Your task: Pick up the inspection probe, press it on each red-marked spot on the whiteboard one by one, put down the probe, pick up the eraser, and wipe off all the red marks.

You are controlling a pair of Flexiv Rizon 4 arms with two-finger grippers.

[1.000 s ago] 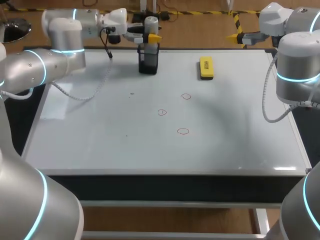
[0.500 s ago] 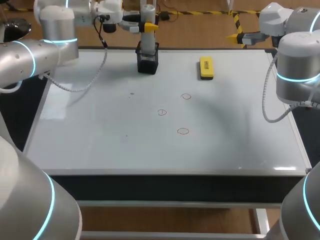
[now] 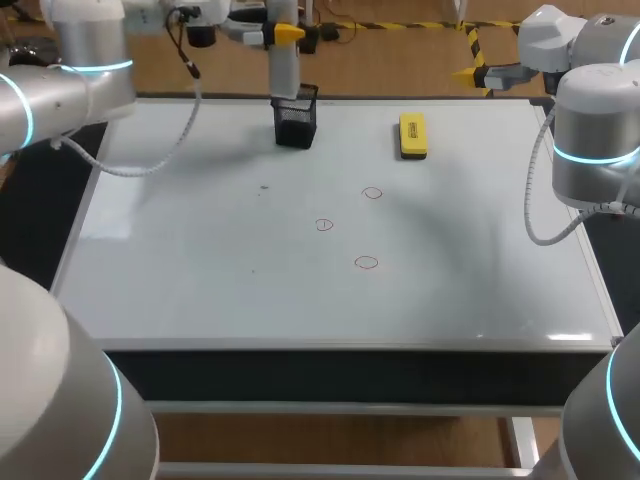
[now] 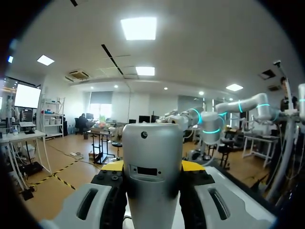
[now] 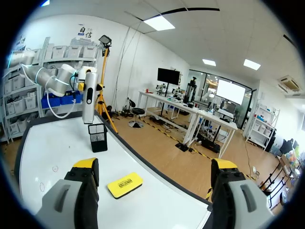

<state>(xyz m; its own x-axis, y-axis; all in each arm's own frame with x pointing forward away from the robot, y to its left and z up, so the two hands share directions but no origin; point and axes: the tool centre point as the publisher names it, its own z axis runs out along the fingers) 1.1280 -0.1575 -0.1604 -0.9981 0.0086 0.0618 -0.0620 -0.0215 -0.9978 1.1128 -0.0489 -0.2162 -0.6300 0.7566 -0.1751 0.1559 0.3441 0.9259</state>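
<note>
probe [image 3: 284, 65] pickup looks done: left gripper [image 3: 283, 35] fingers clamp it upright just above the holder [image 3: 297, 118]. three red marks [image 3: 366, 263] on the whiteboard [image 3: 200, 270] not yet pressed or wiped, i'd say. eraser [image 3: 412, 135] lies near the back edge. right gripper [image 5: 155, 167] fingers wide, empty.

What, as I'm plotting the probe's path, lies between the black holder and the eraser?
Nothing: the head view shows only bare whiteboard between holder and eraser.

Top of the probe [image 3: 283, 72] beyond the head view's edge.
</note>
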